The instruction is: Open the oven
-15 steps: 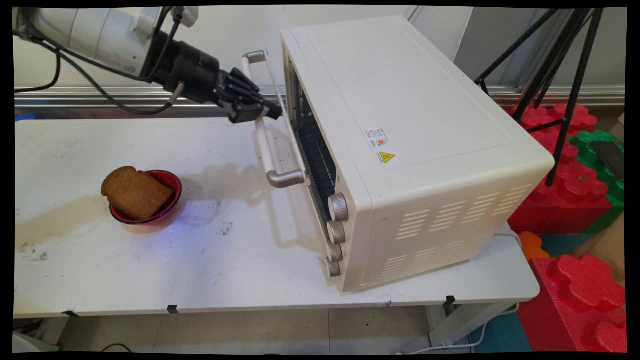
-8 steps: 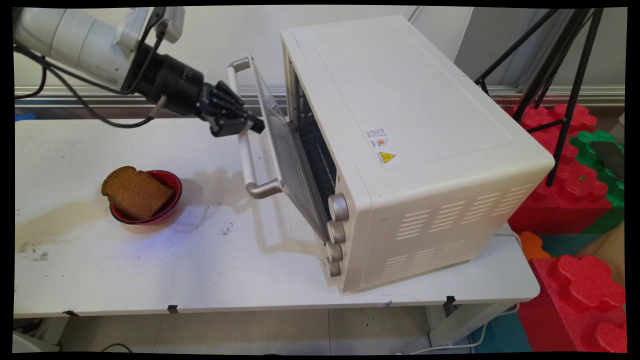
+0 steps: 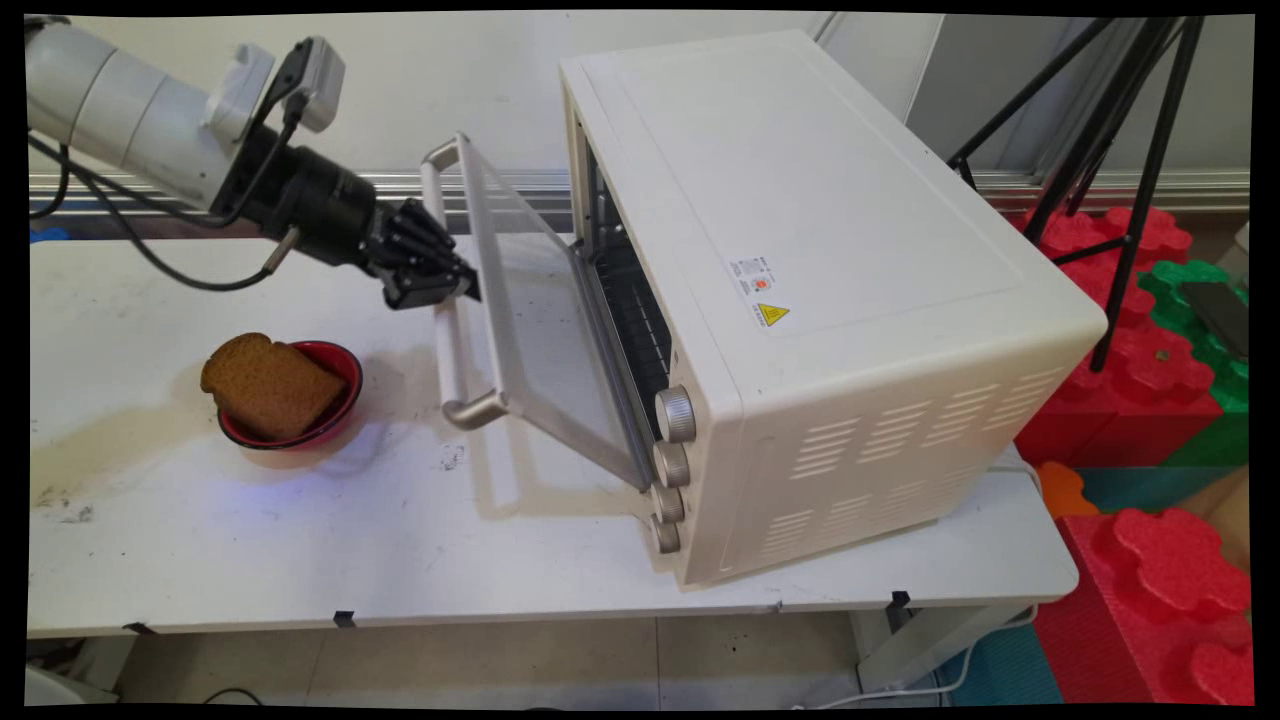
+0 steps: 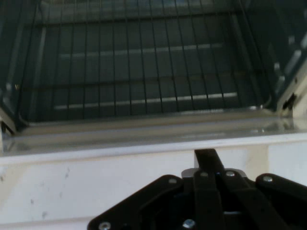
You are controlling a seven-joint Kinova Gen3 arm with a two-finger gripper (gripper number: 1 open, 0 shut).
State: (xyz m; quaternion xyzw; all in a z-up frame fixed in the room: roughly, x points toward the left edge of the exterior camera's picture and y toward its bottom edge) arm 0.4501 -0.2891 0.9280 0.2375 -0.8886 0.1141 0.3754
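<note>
A red bowl (image 3: 300, 415) sits far left on the white table (image 3: 300, 540), round and glossy, with one thick slice of brown bread (image 3: 268, 386) propped in it. The slice has a coarse, matte crumb and a domed crust end that sticks out past the bowl's left rim.

To the right of the bowl and higher up, the black gripper (image 3: 447, 290) reaches in from the upper left on the white arm and is held shut across the door handle (image 3: 447, 300), a pale bar with brushed-metal ends. The bar's long axis runs from the far end near the wall down to the near end, which points toward the table's near side. In the hand view the gripper (image 4: 207, 158) shows its closed fingertips reaching past the handle, which is hidden behind the linkage.

The glass door (image 3: 530, 320) is hinged along its bottom edge and stands partly open, tilted out to the left, its top edge well apart from the toaster oven (image 3: 820, 280). That oven is a cream, boxy metal case with its front facing left and its long axis running away toward the wall. A wire rack (image 4: 139, 72) lies level inside. Four metal knobs (image 3: 672, 466) line the front's near end, and louvred vents are cut in the near side panel.
</note>
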